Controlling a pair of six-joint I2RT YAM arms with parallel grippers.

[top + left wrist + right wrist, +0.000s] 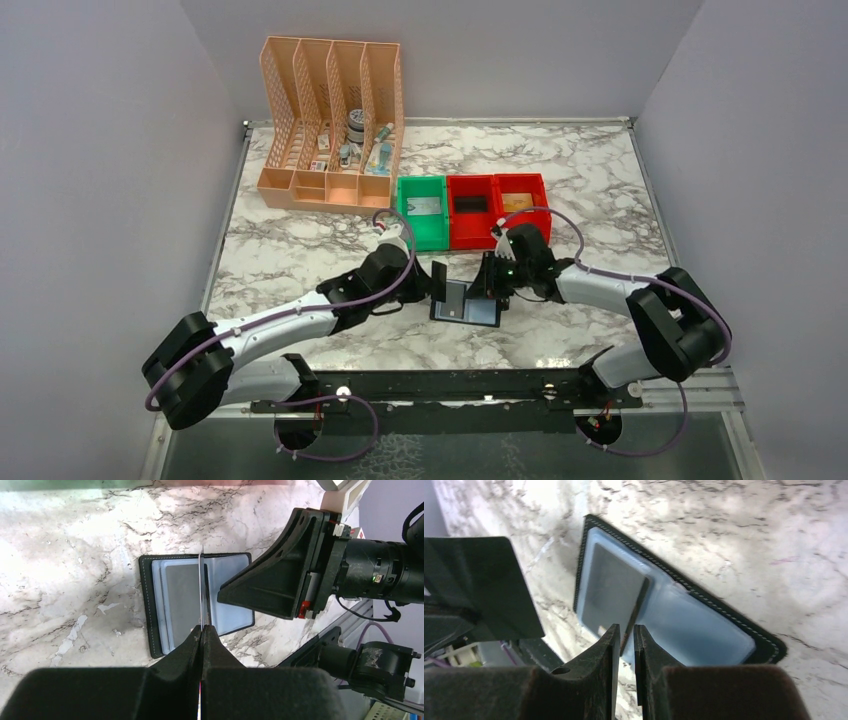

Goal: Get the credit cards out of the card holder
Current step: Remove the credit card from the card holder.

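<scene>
The black card holder lies open on the marble between both arms, its grey-blue pockets facing up. My left gripper is shut on a thin credit card. The card shows edge-on, standing over the holder's middle fold. My right gripper comes in from the right, and its black fingers reach the same fold. Its jaws stand almost together over the holder. A grey rectangle shows inside the left pocket.
Behind the holder stand a green bin and two red bins; the rightmost holds something flat and tan. A peach lattice organizer stands at the back left. Grey walls close in on both sides.
</scene>
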